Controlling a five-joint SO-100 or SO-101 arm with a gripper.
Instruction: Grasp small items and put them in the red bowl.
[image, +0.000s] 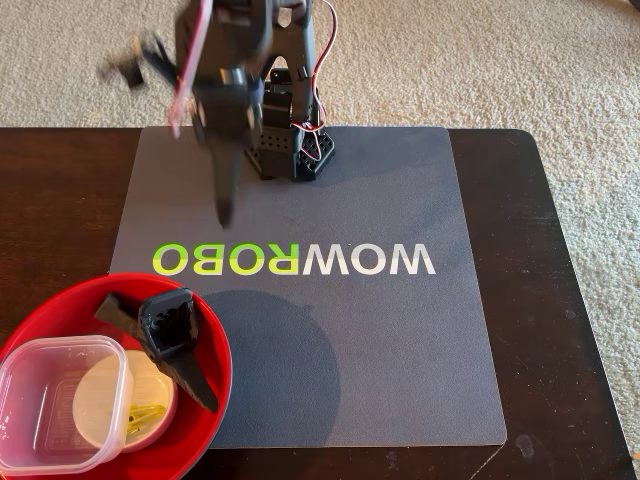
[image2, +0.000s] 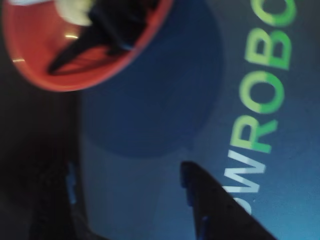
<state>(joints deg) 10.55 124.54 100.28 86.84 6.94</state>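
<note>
The red bowl (image: 205, 345) sits at the front left of the fixed view, overlapping the mat's corner. Inside it lie a clear square plastic tub (image: 45, 400), a small white round bowl (image: 105, 400) with a yellow clip (image: 143, 413), a short black bar (image: 115, 308) and a black square-headed spiked part (image: 172, 335). My gripper (image: 185, 145) hangs motion-blurred near the arm base at the back, well away from the bowl. In the wrist view the gripper (image2: 135, 210) is open and empty over the mat, with the red bowl (image2: 40, 65) and the black spiked part (image2: 95, 40) at the upper left.
A grey mat (image: 400, 340) printed WOWROBO covers the dark wooden table (image: 560, 300). The arm's base (image: 295, 150) stands at the mat's back edge. Beige carpet (image: 520, 60) lies beyond the table.
</note>
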